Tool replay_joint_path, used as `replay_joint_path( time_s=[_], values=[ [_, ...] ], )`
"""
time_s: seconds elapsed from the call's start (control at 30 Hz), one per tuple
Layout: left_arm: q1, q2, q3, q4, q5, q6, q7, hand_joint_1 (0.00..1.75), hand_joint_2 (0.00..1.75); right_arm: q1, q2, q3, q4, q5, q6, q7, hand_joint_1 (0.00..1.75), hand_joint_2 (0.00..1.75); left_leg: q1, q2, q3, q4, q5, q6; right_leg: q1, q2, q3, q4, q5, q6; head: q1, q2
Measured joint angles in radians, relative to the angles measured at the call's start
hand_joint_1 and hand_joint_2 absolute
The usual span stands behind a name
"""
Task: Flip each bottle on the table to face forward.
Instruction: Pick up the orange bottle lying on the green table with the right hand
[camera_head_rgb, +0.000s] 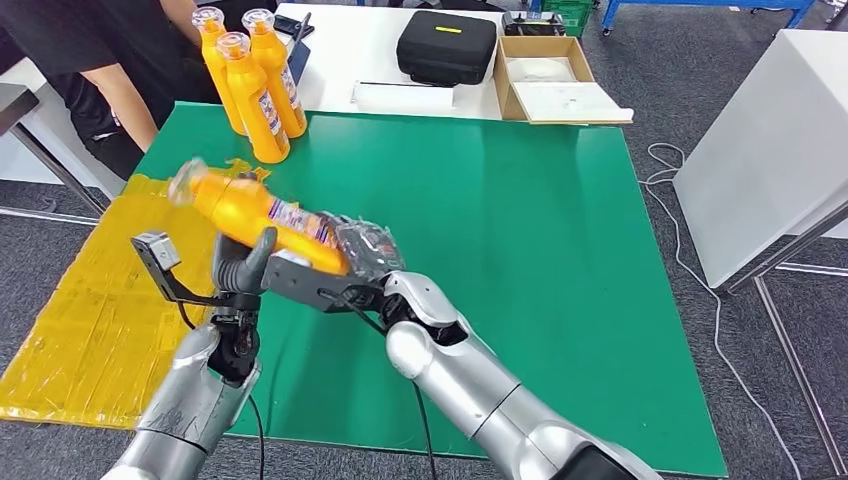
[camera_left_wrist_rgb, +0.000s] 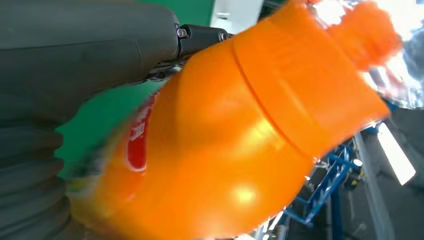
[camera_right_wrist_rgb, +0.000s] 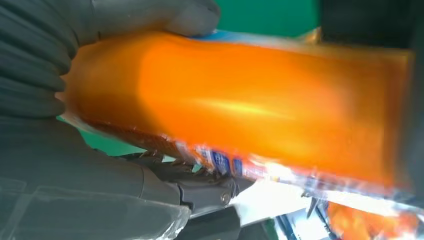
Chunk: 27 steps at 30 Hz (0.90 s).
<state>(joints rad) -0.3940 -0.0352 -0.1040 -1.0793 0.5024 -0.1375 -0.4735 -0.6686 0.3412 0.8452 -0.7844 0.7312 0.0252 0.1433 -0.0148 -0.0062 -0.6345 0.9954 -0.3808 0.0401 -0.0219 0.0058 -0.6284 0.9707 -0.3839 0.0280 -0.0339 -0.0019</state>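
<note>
A yellow sheet (camera_head_rgb: 90, 300) lies over the left edge of the green table (camera_head_rgb: 520, 260). Just right of it, the right hand (camera_head_rgb: 345, 262) grips one orange bottle (camera_head_rgb: 262, 215), lifted off the table and tilted, cap toward the upper left. Three more bottles (camera_head_rgb: 255, 85) stand upright at the far left corner, beside a person (camera_head_rgb: 100, 70). The table's right half lies bare to its right edge. A black case (camera_head_rgb: 447, 45) and cardboard box (camera_head_rgb: 555, 75) sit beyond the far edge.
</note>
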Motion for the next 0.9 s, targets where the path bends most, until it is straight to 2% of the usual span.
replay_joint_path(
  time_s=[0.2,0.47,0.5,0.6,0.63,0.9],
  values=[
    [0.047,-0.006,0.015,-0.04,0.051,-0.065,0.071,0.0,1.75,0.027,0.001,0.058,0.005,0.004,-0.016,0.022,1.75,1.75,0.0,0.001,0.0,0.0,0.0,0.0,0.0,0.0,-0.001,0.0,0.0,0.0,0.0,0.0],
    [0.081,-0.014,0.03,-0.069,0.058,-0.073,0.083,0.0,1.75,0.035,0.0,0.089,0.007,0.006,-0.016,0.033,1.75,1.75,-0.001,0.0,0.0,0.0,0.0,0.0,0.0,0.0,-0.001,0.0,0.0,0.0,0.0,0.0],
    [0.083,-0.014,0.031,-0.072,0.057,-0.073,0.084,0.27,1.75,0.036,0.0,0.092,0.007,0.006,-0.016,0.033,1.75,1.75,-0.001,0.0,0.0,0.0,0.0,0.0,0.0,0.0,-0.001,0.0,0.0,0.0,0.0,0.0],
    [0.091,-0.016,0.032,-0.08,0.053,-0.074,0.087,1.58,1.75,0.036,0.0,0.101,0.012,0.004,-0.016,0.035,1.75,1.75,-0.001,0.001,0.0,0.0,0.0,0.0,0.0,0.0,-0.001,0.0,0.0,0.0,0.0,0.0],
    [0.094,-0.018,0.033,-0.082,0.05,-0.075,0.087,1.75,1.75,0.036,0.0,0.103,0.014,0.003,-0.016,0.035,1.75,1.75,-0.001,0.001,0.0,0.0,0.0,0.0,0.0,0.0,-0.001,0.0,0.0,0.0,0.0,0.0],
    [0.107,-0.031,0.041,-0.092,0.025,-0.088,0.085,1.75,1.75,0.049,0.0,0.106,0.039,0.014,-0.043,0.024,1.75,1.75,-0.001,0.001,0.0,0.0,0.0,0.0,0.0,0.0,-0.001,0.0,0.0,0.0,0.0,0.0]
  ],
)
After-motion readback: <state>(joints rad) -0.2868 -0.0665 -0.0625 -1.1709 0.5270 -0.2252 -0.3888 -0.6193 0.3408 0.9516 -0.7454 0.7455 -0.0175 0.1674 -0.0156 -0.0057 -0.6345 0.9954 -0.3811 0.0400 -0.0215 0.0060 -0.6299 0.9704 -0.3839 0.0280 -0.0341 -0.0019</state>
